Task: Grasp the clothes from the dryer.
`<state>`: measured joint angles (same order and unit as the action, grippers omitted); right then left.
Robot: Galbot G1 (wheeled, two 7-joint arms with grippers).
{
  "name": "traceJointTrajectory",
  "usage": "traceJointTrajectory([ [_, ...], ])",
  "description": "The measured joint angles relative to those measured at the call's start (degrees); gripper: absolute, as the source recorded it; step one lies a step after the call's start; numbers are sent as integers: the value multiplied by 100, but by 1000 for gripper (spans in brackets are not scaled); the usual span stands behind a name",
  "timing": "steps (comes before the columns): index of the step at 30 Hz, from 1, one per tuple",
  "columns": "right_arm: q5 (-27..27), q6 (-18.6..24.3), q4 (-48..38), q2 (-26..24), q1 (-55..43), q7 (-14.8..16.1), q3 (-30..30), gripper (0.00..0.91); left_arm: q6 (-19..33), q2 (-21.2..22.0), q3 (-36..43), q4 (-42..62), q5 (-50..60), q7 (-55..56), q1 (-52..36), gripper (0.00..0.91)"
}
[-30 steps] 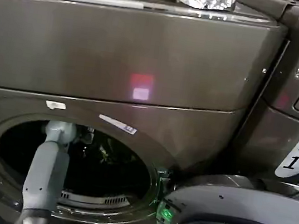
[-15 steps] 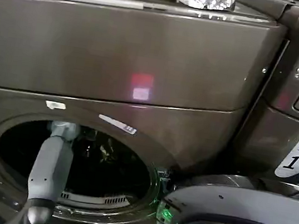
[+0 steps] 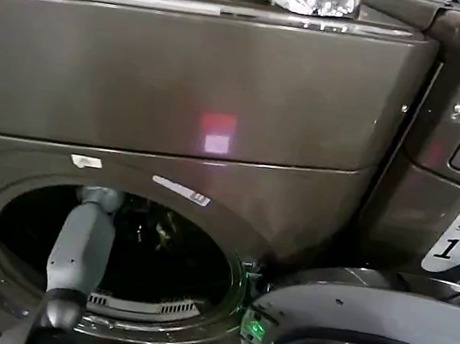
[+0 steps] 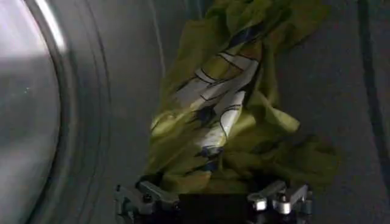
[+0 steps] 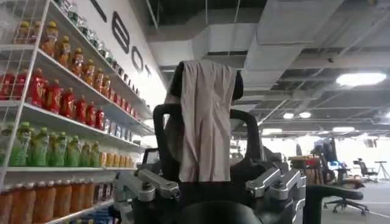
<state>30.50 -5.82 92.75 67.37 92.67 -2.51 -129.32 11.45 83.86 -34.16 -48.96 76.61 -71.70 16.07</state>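
Grey left arm reaches into the dryer (image 3: 224, 93), its tool (image 4: 213, 204) spread before the clothes (image 4: 231, 115).

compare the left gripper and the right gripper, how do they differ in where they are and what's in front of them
The left gripper is inside the dryer drum, open, with the clothes bunched between its fingers. The right gripper is out in the room, open on nothing, facing a chair draped with cloth and shelves of bottles. Both have the same metal fingers.

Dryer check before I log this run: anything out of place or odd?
Nothing stands out. The dryer door is open, the left gripper is inside beside the crumpled clothes, and the right gripper waits outside.
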Motion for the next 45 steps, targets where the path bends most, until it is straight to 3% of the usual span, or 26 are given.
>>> traceJointTrajectory([
  [24,-172,16,57,27,-17,165,137,907,-18,26,7,-199,-154,109,109,0],
  [32,-297,-124,146,5,-64,120,168,907,-286,79,23,-342,-855,1096,191,0],
  [45,-350,111,139,-34,-88,147,268,907,-1149,265,151,-764,-3408,3746,610,0],
])
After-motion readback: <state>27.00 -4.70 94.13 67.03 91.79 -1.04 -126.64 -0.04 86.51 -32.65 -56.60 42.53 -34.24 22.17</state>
